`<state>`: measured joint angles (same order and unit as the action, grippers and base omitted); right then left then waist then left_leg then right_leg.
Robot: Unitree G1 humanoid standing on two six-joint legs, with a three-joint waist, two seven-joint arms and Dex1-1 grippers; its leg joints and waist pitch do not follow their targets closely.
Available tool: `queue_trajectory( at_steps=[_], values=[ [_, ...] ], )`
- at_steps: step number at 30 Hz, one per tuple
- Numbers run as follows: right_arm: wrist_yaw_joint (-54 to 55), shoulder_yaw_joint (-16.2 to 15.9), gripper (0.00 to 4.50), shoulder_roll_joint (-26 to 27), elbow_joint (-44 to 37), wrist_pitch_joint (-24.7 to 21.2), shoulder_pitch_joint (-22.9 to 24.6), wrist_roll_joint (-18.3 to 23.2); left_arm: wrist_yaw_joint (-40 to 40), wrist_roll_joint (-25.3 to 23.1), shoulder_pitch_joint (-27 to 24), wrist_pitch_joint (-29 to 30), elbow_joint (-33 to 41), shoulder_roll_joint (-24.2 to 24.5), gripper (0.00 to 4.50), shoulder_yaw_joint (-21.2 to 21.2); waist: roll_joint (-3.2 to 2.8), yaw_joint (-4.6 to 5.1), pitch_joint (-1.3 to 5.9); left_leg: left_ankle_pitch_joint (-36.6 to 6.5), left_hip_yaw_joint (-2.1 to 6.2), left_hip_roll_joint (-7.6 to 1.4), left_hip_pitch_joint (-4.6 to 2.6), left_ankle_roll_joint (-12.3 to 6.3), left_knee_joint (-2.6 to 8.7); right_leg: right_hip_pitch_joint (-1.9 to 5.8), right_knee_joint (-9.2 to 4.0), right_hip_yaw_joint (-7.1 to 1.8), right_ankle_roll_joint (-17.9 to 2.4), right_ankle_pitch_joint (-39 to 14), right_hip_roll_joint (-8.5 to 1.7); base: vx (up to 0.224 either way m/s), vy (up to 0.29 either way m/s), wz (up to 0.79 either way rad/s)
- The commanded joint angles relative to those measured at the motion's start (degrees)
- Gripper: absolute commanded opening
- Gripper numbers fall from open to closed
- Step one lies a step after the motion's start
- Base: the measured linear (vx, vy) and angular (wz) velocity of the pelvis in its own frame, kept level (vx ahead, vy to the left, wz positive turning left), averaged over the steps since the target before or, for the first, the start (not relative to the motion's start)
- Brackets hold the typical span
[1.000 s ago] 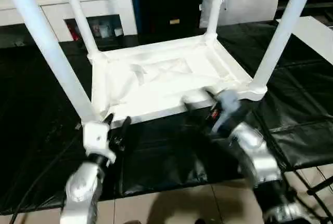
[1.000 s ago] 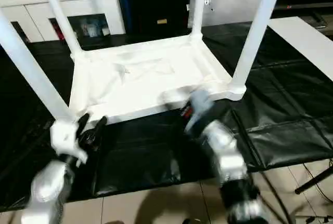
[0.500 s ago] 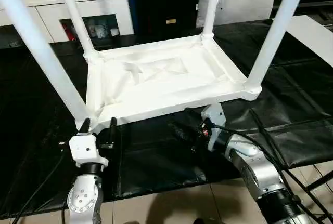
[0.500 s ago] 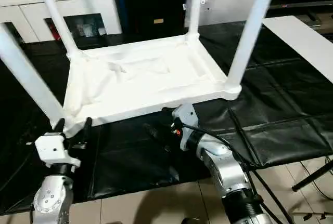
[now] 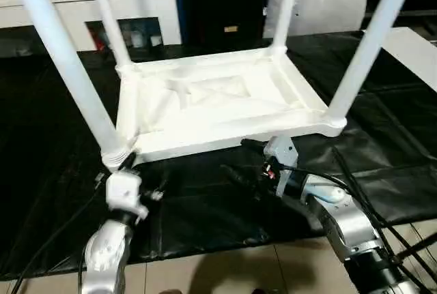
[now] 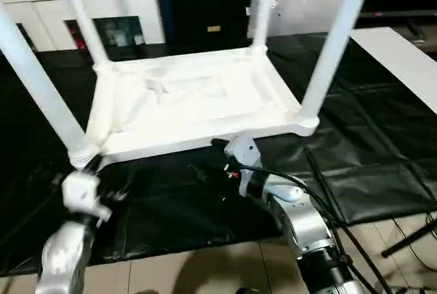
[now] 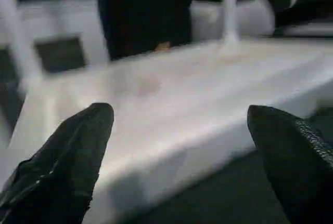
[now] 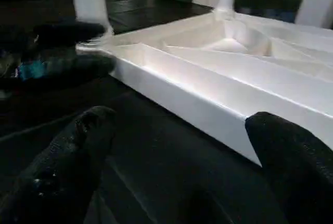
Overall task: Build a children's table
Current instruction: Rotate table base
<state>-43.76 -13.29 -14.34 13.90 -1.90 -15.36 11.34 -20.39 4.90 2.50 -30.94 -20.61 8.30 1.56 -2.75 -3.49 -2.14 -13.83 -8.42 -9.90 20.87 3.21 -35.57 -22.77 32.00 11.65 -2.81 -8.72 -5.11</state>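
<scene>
The children's table lies upside down on the black mat (image 5: 205, 212). Its white tabletop (image 5: 212, 99) shows the ribbed underside, and several white legs stand up from the corner sockets, one at the near left (image 5: 68, 69) and one at the near right (image 5: 369, 48). My left gripper (image 7: 179, 120) is open just in front of the tabletop's near-left corner, with the white rim (image 7: 171, 141) ahead of its spread fingers. My right gripper (image 5: 242, 159) is open low over the mat, just under the near rim (image 8: 208, 104), holding nothing.
A grey cushion (image 5: 321, 4) leans at the back. A white cabinet (image 5: 82, 1) stands at the back left. A white board (image 5: 418, 48) lies at the right. Black cables (image 5: 369, 198) trail beside my right arm. Tiled floor (image 5: 239, 267) borders the mat's front edge.
My left gripper has opened wider at the near-left corner. My right arm swung back a little from the near rim a second ago and now rests low.
</scene>
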Motion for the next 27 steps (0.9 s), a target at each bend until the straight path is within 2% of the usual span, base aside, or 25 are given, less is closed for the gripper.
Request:
queue_trajectory(
  at_steps=[1,3,4,5,7,10,13,15,16,17,18,19,20,21,22,23,24,26,27],
  values=[
    [-0.26,-0.47,4.50,-0.31,-1.20,-0.53,0.45,-0.32,0.75,0.22,-0.10,5.81,9.16,0.52,4.50,-1.56,0.20,-0.48,3.26,-6.82,1.48,-5.28,0.39,-4.22,4.95,3.76,-3.20,-5.64,-4.56,-14.23,-5.95,0.000,0.000,0.00],
    [-0.21,-0.65,4.50,-0.29,-1.46,-0.63,0.58,-0.37,1.52,0.17,-0.13,10.21,14.82,0.55,4.50,-2.23,0.38,-0.49,3.11,-6.98,1.32,-5.02,0.51,-4.40,4.93,3.86,-3.18,-5.61,-4.75,-14.57,-5.81,0.000,0.000,0.00],
    [-0.22,-0.89,4.50,-0.24,-1.65,-0.66,0.72,-0.46,2.34,-0.52,-0.21,12.92,18.30,0.50,4.50,-2.30,0.27,-0.48,3.17,-7.37,1.26,-5.06,0.43,-4.10,4.91,4.00,-3.13,-5.62,-4.64,-15.30,-5.84,0.000,0.000,0.00],
    [-0.22,-1.22,4.50,-0.13,-1.89,-0.65,0.95,-0.63,3.50,-1.33,-0.57,15.28,21.32,0.38,4.50,-2.02,-0.02,-0.50,3.00,-7.88,1.23,-4.78,0.43,-4.20,4.84,3.88,-3.46,-5.47,-4.13,-16.69,-5.63,0.000,0.000,0.00],
    [-0.42,-1.43,4.50,-0.09,-2.40,-0.71,1.40,-0.84,5.05,-2.52,-1.82,18.29,24.90,0.02,4.50,-1.29,-0.03,-0.32,2.78,-9.46,1.26,-4.59,0.44,-3.85,4.91,3.96,-3.95,-5.20,-2.76,-19.31,-5.37,0.000,0.000,0.00],
    [-0.34,-1.78,4.50,0.01,-3.36,-0.71,2.71,-1.22,7.61,-4.06,-6.32,22.59,31.43,-0.76,4.50,0.25,-0.05,0.11,2.61,-12.02,1.33,-4.25,0.29,-3.35,4.87,3.90,-4.81,-4.75,-0.46,-23.79,-5.16,0.000,0.000,0.00],
    [-0.39,-1.96,4.50,-0.10,-3.96,-0.91,3.64,-1.19,11.14,-4.54,-11.42,26.50,37.84,-2.16,4.50,2.27,0.03,0.38,2.45,-13.49,1.29,-3.92,0.20,-3.60,4.77,3.61,-5.45,-4.44,0.74,-26.28,-4.82,0.000,0.000,0.00],
    [-0.42,-2.03,4.50,-0.22,-4.09,-0.98,3.80,-1.17,12.61,-4.71,-12.60,28.03,39.52,-2.76,4.50,3.08,0.10,0.39,2.21,-14.73,1.29,-3.84,0.13,-3.64,4.82,3.50,-5.93,-4.16,1.62,-28.27,-4.64,0.000,0.000,0.00],
    [-0.45,-2.11,4.50,-0.35,-4.28,-1.14,3.98,-1.17,14.85,-4.41,-14.18,28.90,41.25,-3.98,4.50,4.79,-0.12,0.36,2.14,-16.04,1.39,-3.83,-0.26,-3.47,4.81,3.35,-6.12,-3.92,2.00,-29.34,-4.56,0.000,0.000,0.00],
    [-0.48,-2.13,4.50,-0.42,-4.45,-1.29,4.13,-1.20,16.51,-4.25,-15.29,30.19,42.90,-4.84,4.50,5.92,-0.07,0.56,1.74,-18.26,1.45,-3.94,-0.48,-3.18,4.94,3.23,-6.59,-3.56,2.63,-30.99,-4.44,0.000,0.000,0.00],
    [-0.44,-2.05,4.50,-0.31,-4.51,-1.58,4.09,-1.12,18.25,-4.40,-16.30,31.38,43.82,-5.67,4.50,7.35,0.13,0.69,1.73,-19.39,1.39,-3.95,-0.81,-2.88,4.85,3.12,-6.74,-3.41,3.00,-31.80,-4.35,0.000,0.000,0.00],
    [-0.38,-1.86,4.50,-0.01,-4.69,-2.00,4.07,-0.96,19.46,-4.76,-17.01,32.87,44.63,-6.19,4.50,8.38,0.19,0.88,1.71,-20.10,1.61,-3.75,-0.61,-2.69,4.86,3.45,-6.89,-3.15,3.93,-32.46,-4.35,0.000,0.000,0.00],
    [-0.37,-1.84,4.50,0.03,-4.71,-2.05,4.07,-0.95,19.55,-4.81,-17.07,33.04,44.71,-6.23,4.50,8.47,0.32,0.92,1.86,-20.15,1.58,-3.68,-0.76,-2.67,4.79,3.35,-6.94,-3.16,4.30,-32.53,-4.26,0.000,0.000,0.00],
    [-0.34,-1.78,4.50,0.17,-4.75,-2.15,4.00,-0.88,19.67,-4.99,-16.91,33.38,44.40,-6.14,4.50,8.61,0.23,1.03,1.76,-20.10,1.68,-3.39,-0.63,-2.73,4.74,3.34,-7.10,-3.00,4.99,-33.09,-4.23,0.000,0.000,0.00],
    [-0.41,-1.77,4.50,0.32,-4.75,-2.22,3.88,-0.75,19.78,-5.32,-16.39,33.95,44.22,-5.85,4.50,8.52,0.11,0.99,1.77,-20.40,1.79,-3.47,-0.81,-2.71,4.80,3.27,-7.28,-2.95,5.39,-33.34,-4.21,0.000,0.000,0.00],
    [-0.51,-1.80,4.50,0.46,-4.75,-2.32,3.75,-0.62,19.92,-5.75,-15.81,34.41,43.91,-5.48,4.50,8.55,-0.10,0.98,1.78,-21.05,2.12,-3.85,-0.89,-2.64,5.09,3.44,-7.17,-3.00,5.07,-32.30,-4.28,0.000,0.000,0.00],
    [-0.39,-1.81,4.50,0.76,-4.44,-2.44,3.11,-0.57,19.87,-5.30,-13.07,35.89,41.97,-4.18,4.50,9.20,-0.40,0.94,1.75,-22.56,2.32,-4.19,-1.11,-2.45,5.38,3.33,-7.03,-3.27,4.49,-30.90,-4.10,0.000,0.000,0.00],
    [-0.24,-1.64,4.50,0.94,-4.05,-2.70,2.47,-0.43,18.83,-4.83,-10.39,37.04,39.32,-2.38,4.50,9.41,-0.06,1.05,1.78,-23.27,2.50,-4.10,-1.03,-2.10,5.53,3.57,-6.60,-3.47,3.71,-29.73,-4.39,0.000,0.000,0.00],
    [-0.19,-1.54,4.50,0.98,-3.91,-2.87,2.24,-0.30,18.14,-4.84,-9.52,37.54,38.33,-1.59,4.50,9.30,-0.25,0.96,1.90,-22.53,2.61,-4.07,-0.80,-2.02,5.56,3.76,-6.32,-3.71,3.26,-28.80,-4.68,0.000,0.000,0.00]
  ],
)
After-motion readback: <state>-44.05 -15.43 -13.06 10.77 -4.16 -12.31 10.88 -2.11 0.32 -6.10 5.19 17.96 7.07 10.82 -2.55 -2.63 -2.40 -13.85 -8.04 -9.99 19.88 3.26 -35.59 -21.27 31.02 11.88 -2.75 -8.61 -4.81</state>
